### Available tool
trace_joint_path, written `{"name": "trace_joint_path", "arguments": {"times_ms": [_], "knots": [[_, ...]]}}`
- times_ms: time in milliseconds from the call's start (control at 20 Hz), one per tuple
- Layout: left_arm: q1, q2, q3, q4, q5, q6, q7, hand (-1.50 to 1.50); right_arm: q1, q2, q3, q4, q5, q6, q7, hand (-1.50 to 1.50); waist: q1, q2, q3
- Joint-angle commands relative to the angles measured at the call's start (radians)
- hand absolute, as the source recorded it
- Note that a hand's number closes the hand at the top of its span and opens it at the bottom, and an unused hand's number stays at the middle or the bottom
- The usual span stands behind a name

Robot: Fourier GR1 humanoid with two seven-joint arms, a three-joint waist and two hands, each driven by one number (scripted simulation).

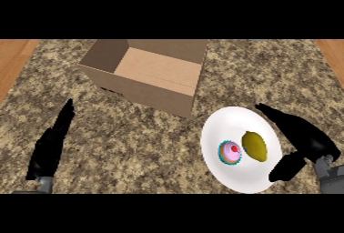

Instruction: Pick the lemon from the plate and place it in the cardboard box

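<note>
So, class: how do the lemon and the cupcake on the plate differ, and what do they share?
The lemon is plain yellow-olive; the cupcake is pink with a red dot and a teal rim. The lemon is the larger and elongated; the cupcake is smaller and rounder. The lemon lies nearer the right robot hand, the cupcake to its left. Both sit on the white plate, untouched.

The left hand (50, 145) lay near the bench's left edge, its fingers (65, 113) straight and together, pointing away from the robot. The right hand (306, 141) stood near the bench's right edge, fingers (272, 111) stretched forward, thumb (285, 169) spread apart below them, nothing held.
</note>
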Motion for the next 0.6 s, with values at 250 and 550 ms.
{"name": "trace_joint_path", "arguments": {"times_ms": [250,550], "knots": [[-0.019,-0.045,0.026,-0.033,-0.062,-0.026,0.059,0.00,0.063,0.090,-0.049,0.048,0.139,0.055,-0.018,-1.50,-0.001,0.000,0.000],[0.005,-0.055,0.093,-0.047,-0.050,-0.086,0.028,0.00,0.029,0.151,-0.099,0.135,0.223,0.098,-0.107,-1.50,0.002,0.001,0.000]]}}
